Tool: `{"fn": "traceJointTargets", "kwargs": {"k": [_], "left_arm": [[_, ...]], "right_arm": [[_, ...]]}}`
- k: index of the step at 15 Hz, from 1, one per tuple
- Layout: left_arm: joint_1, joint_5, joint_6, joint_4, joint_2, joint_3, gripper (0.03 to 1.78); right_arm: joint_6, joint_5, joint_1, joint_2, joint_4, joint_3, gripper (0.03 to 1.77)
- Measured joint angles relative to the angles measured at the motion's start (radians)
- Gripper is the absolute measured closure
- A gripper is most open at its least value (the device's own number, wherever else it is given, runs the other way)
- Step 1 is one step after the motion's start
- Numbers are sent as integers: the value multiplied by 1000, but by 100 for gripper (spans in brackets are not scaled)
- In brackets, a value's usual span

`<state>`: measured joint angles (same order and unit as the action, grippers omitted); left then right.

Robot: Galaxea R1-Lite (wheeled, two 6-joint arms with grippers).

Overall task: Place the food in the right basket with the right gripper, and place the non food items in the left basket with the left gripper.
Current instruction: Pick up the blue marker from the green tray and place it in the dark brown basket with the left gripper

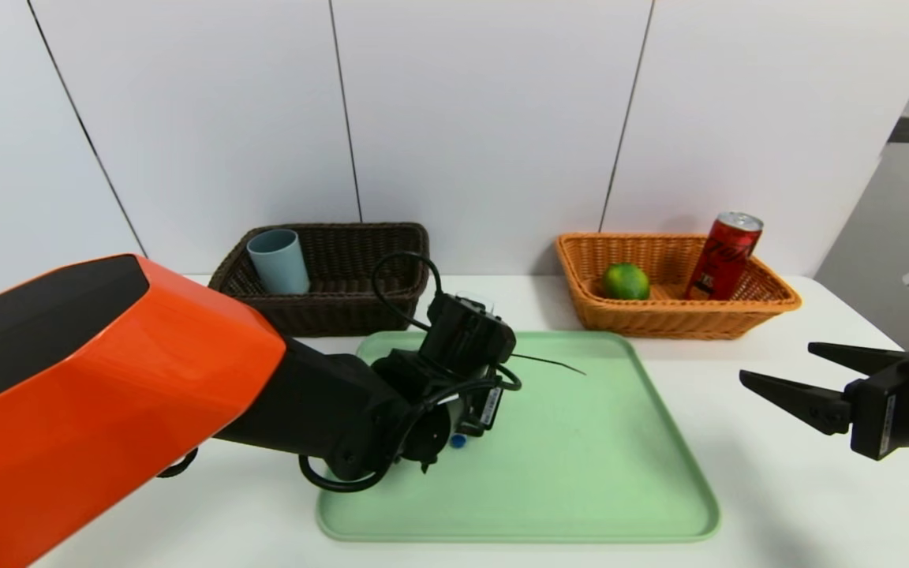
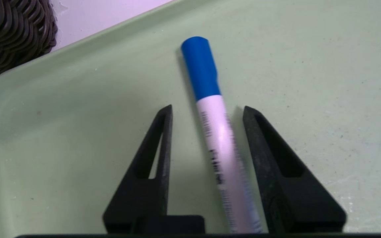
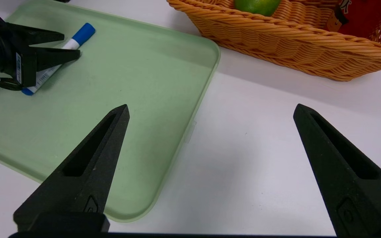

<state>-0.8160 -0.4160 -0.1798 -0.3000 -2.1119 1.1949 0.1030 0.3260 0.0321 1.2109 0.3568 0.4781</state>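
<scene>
A white marker [image 2: 222,145] with a blue cap lies flat on the green tray [image 1: 581,473], near its left side. My left gripper [image 2: 207,107] is lowered over it, one finger on each side of the barrel. The jaws are open, with a gap still showing on one side. The blue-grey cup [image 1: 278,261] stands in the dark brown left basket [image 1: 344,312]. The green lime [image 1: 626,282] and the red soda can [image 1: 723,256] sit in the orange right basket [image 1: 660,319]. My right gripper [image 1: 776,361] hovers open and empty over the table, right of the tray.
Both baskets stand against the white back wall behind the tray. A thin black cable end [image 1: 549,363] sticks out over the tray from the left wrist. The left arm's orange forearm [image 1: 107,379] covers the table's front left.
</scene>
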Motion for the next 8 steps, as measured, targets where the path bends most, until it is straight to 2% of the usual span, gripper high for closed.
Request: {"fn": "traceJointTargets", "kwargs": {"k": [1,8], "left_arm": [[0,-1,1,2,7,-7,165],[22,1,41,0,195,-84,166]], "right_arm": [[-1,0,0,0,0,-2,9],[-3,3,0,5,1,-5,9]]}}
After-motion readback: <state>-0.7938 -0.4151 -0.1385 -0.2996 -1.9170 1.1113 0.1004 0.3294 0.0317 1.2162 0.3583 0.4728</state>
